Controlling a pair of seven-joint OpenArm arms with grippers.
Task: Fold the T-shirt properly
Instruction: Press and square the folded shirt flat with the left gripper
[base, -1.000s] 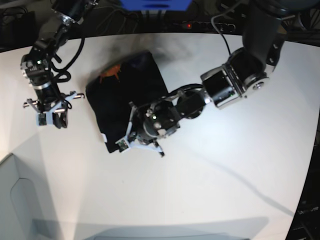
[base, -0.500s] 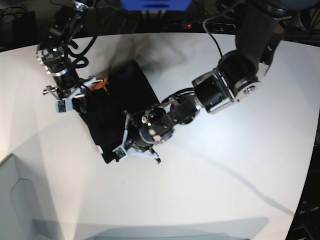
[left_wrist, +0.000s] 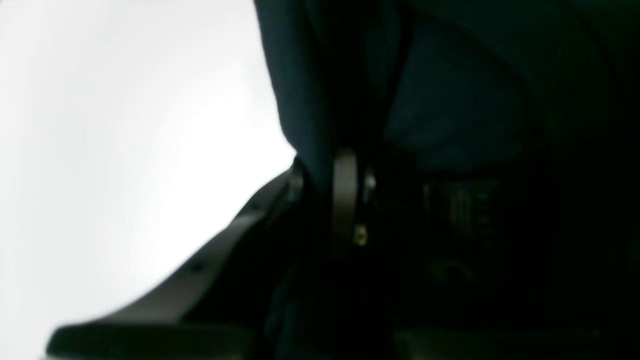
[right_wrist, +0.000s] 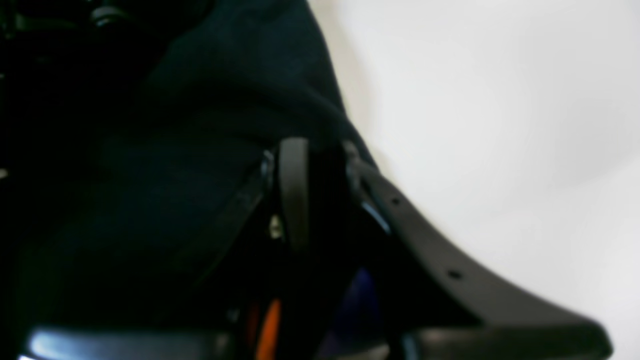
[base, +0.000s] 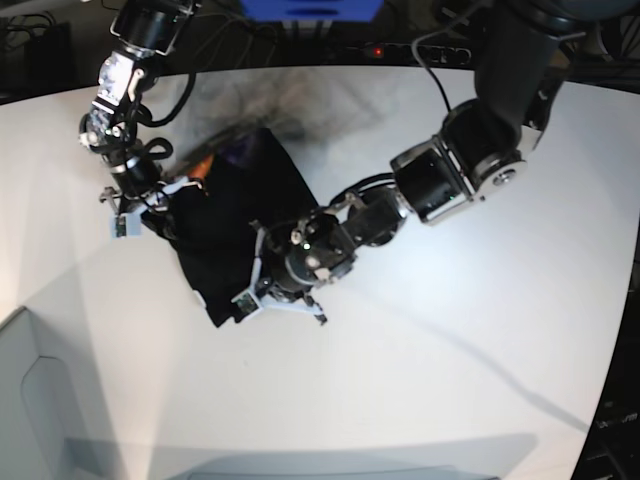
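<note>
In the left wrist view, dark cloth of the T-shirt (left_wrist: 450, 100) fills the upper right, with bright worktop (left_wrist: 125, 125) to the left. A fold of it runs down between the jaws of the left gripper (left_wrist: 325, 170), which look clenched on the cloth.

In the right wrist view, the same black cloth fills the left half against the pale worktop (right_wrist: 500, 100). The jaws of the right gripper (right_wrist: 320, 155) stand close together with the shirt's edge bunched between them, so they seem to be grasping it. A streak of orange (right_wrist: 270, 320) shows low in the frame, too blurred to place.

In the base view, the T-shirt (base: 235, 215) lies on the white worktop (base: 450, 380) as a compact dark rectangle, set at a slant, left of centre. The right gripper (base: 150, 205) is at its upper-left edge, just beside an orange patch (base: 203, 165). The left gripper (base: 275, 300) sits on the lower-right corner.

Judging by the small tidy shape, most of the folding is done. What seems left is one last fold or a squaring-up of the bundle, then letting go.
</note>
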